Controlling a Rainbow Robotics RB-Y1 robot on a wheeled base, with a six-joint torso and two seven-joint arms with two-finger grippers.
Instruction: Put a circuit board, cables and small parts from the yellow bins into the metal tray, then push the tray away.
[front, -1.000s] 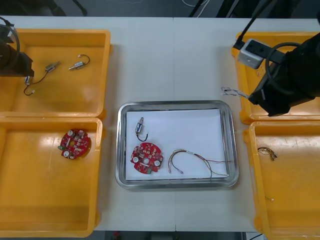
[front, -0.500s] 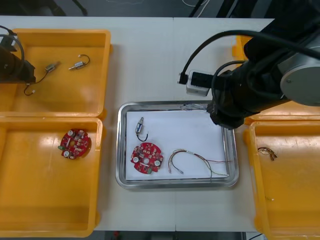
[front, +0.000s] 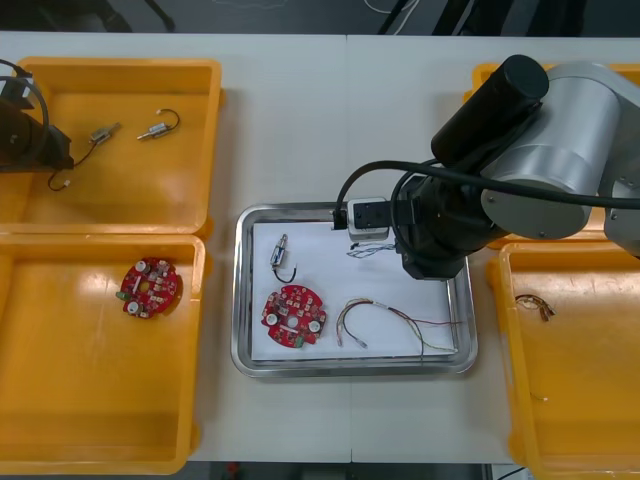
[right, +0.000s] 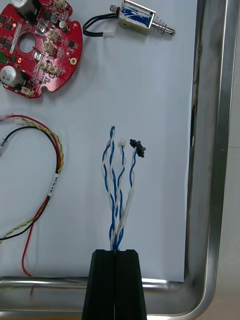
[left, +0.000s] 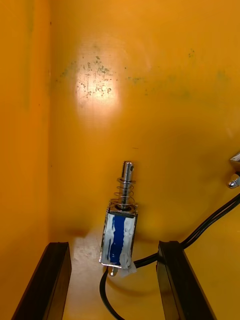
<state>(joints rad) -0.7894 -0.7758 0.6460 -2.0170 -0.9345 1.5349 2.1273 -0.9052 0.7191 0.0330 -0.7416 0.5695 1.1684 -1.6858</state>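
My right gripper (right: 116, 257) is shut on the twisted blue and white cable (right: 119, 190), which hangs over the white inside of the metal tray (right: 210, 150). From the front, the right arm (front: 440, 235) reaches over the tray's (front: 240, 290) far right part, the cable (front: 366, 248) showing beside it. In the tray lie a red circuit board (front: 294, 316), a small metal part (front: 281, 250) and a red and yellow cable (front: 390, 320). My left gripper (left: 115, 280) stands open in the far left bin, its fingers on either side of a small metal part (left: 119, 235).
The far left yellow bin (front: 200, 70) holds two more small metal parts (front: 103, 132) (front: 155, 128) with black leads. A second circuit board (front: 150, 287) lies in the near left bin. The near right bin (front: 500, 270) holds a small cable (front: 533, 304).
My right arm has swung left from the far right bin to above the tray, carrying the blue and white cable. The left arm has hardly moved.
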